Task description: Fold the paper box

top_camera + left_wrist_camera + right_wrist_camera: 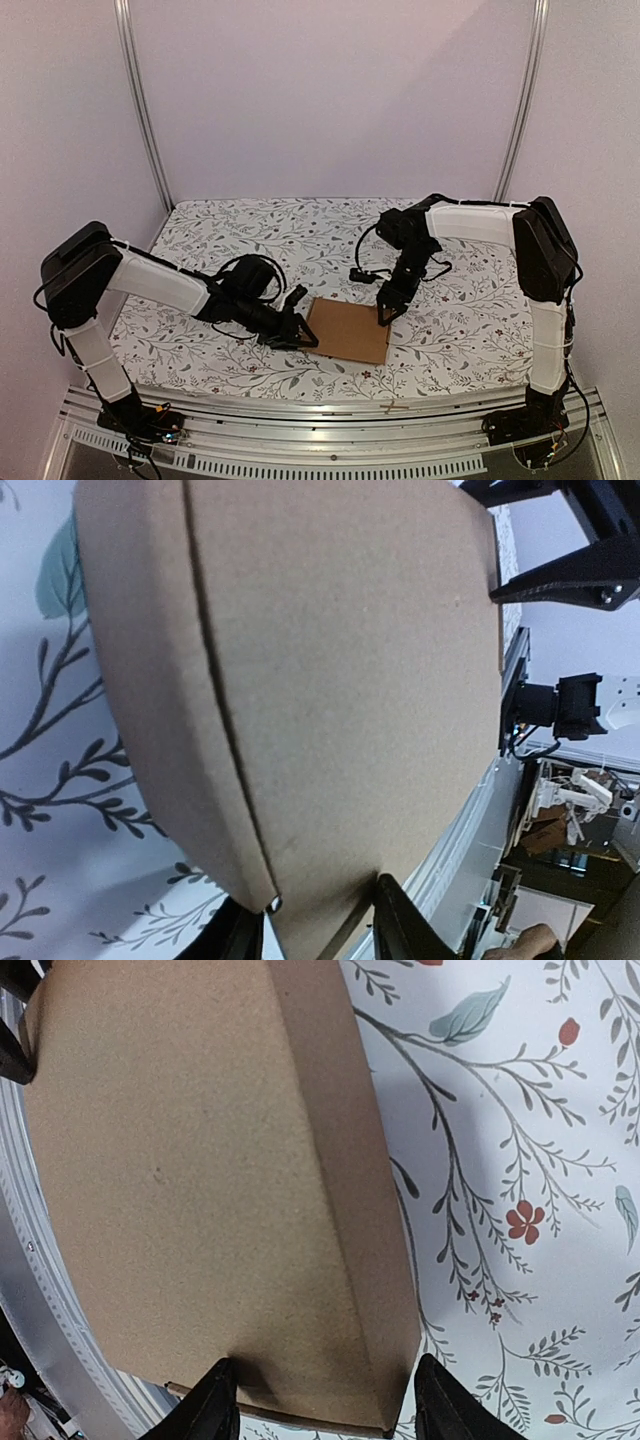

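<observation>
Brown paper box (plain) | left pincer parted at its edge | right pincer spread wide | neither grips

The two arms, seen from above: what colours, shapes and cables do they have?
Both the left arm and the right arm have white, rounded link covers between bulky black joints. Thin black cables loop near each wrist. The left gripper and right gripper are black, with two slim fingers. No markings are readable.
</observation>
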Controlling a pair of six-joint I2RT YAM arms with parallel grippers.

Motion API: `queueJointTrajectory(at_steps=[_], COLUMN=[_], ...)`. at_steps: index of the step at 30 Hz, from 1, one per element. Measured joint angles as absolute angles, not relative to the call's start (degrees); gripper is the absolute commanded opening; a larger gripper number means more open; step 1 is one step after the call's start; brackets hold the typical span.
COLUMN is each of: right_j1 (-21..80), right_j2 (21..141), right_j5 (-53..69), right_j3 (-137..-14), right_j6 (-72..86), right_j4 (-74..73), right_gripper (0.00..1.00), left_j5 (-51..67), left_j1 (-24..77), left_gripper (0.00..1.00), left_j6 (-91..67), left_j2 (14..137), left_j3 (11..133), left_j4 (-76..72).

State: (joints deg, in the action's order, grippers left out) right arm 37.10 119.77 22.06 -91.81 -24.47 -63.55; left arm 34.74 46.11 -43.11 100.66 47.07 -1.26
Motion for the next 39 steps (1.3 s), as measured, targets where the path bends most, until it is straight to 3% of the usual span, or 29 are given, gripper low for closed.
queueJointTrajectory(at_steps=[6,18,28,29,31,39], right_j1=[37.1,37.06,36.95,36.88,36.8,36.8], right_j2=[119.85,120.07,120.2,120.2,120.22,120.31], right_j5=[22.15,22.74,22.74,22.72,22.74,23.07], right_j3=[-91.83,-91.85,-91.96,-91.96,-91.96,-91.98], right_j6=[-24.47,-24.45,-24.47,-24.47,-24.47,-24.45], right_j4=[-63.57,-63.77,-64.4,-64.49,-64.6,-64.64], right_gripper=[0.58,0.57,0.57,0.57,0.57,0.57], left_j5=[40.51,46.76,49.32,49.52,49.78,47.33], left_j1=[43.99,43.24,42.94,42.94,42.94,42.57], left_gripper=[0.31,0.0,0.0,0.01,0.17,0.54], left_j6=[-51.16,-64.95,-74.26,-75.11,-76.51,-78.32], left_j2=[101.49,107.74,115.74,116.6,118.32,118.78], left_j3=[39.97,32.45,30.04,29.93,29.71,26.41], left_j4=[-17.17,-45.01,-65.28,-67.09,-70.87,-73.73])
